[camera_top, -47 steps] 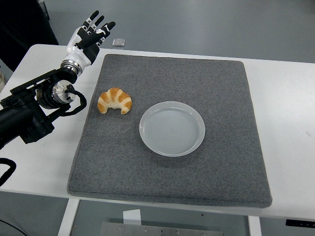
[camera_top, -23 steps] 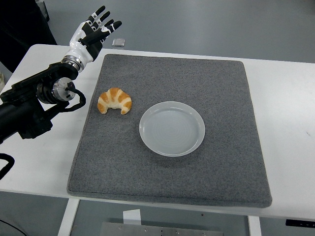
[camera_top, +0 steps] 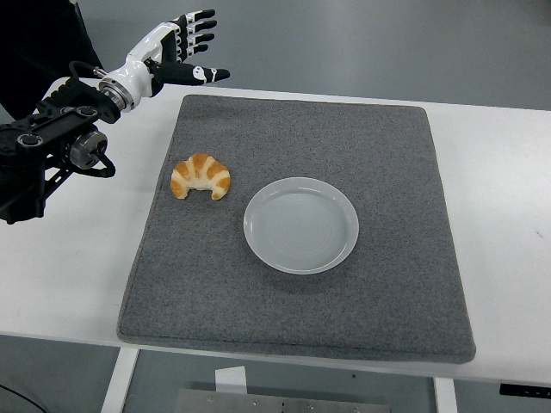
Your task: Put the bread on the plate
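Observation:
The bread is a golden croissant [camera_top: 201, 176] lying on the left part of a grey mat [camera_top: 344, 138]. An empty white plate [camera_top: 300, 224] sits on the mat to the right of the croissant, a short gap between them. My left hand [camera_top: 189, 47] is raised over the table's far left corner, above and behind the croissant, fingers spread and holding nothing. The right arm is not in view.
The grey mat covers most of the white table [camera_top: 508, 181]. The black left arm [camera_top: 52, 151] lies over the table's left side. A dark shape [camera_top: 34, 43] stands at the top left.
My left hand has swung right, turning so its fingers now point right instead of up. The forearm has moved with it. The croissant and plate have not moved.

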`<action>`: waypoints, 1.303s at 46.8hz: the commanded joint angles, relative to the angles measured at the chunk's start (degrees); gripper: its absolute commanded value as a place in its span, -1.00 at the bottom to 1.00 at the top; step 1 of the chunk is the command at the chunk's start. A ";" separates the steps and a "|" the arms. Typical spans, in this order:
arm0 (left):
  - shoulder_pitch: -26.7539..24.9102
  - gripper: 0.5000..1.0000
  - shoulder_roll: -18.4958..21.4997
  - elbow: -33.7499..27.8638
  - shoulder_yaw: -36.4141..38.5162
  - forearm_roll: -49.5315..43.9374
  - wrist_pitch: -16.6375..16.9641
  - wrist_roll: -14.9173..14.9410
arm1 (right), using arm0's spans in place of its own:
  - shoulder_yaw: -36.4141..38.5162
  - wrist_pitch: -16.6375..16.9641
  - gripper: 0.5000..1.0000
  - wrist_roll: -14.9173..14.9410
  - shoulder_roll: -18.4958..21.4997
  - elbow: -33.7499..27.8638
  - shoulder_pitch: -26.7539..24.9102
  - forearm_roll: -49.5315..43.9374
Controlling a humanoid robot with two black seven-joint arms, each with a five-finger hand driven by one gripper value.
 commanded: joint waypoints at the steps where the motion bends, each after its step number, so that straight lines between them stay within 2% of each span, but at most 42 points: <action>1: -0.99 0.99 2.72 -1.32 1.66 5.00 -0.06 0.09 | 0.00 0.01 0.81 0.00 0.00 0.00 0.00 0.01; 10: -7.05 0.99 8.53 -4.49 13.08 8.00 -0.50 0.09 | 0.00 0.01 0.81 0.00 0.00 0.00 0.00 0.01; 14: -9.87 0.99 9.76 -6.51 19.06 8.00 -0.59 0.09 | 0.00 0.01 0.81 0.00 0.00 0.00 0.00 0.01; 27: -11.37 0.99 13.36 -13.89 27.77 11.25 -0.41 0.01 | 0.00 0.01 0.81 0.00 0.00 0.00 0.00 0.01; 36: -11.54 0.98 13.89 -15.92 31.02 19.51 0.90 0.01 | 0.00 0.01 0.81 0.00 0.00 0.00 0.00 0.01; 40: -11.45 0.98 13.89 -15.92 31.46 22.85 2.75 0.09 | 0.00 0.01 0.81 0.00 0.00 0.00 0.00 0.01; 49: -11.54 0.98 12.93 -15.74 35.07 23.56 6.97 0.18 | 0.00 0.01 0.81 0.00 0.00 0.00 0.00 0.01; 61: -10.93 0.98 11.35 -15.30 35.42 23.56 7.67 0.44 | 0.00 0.01 0.81 0.00 0.00 0.00 0.00 0.01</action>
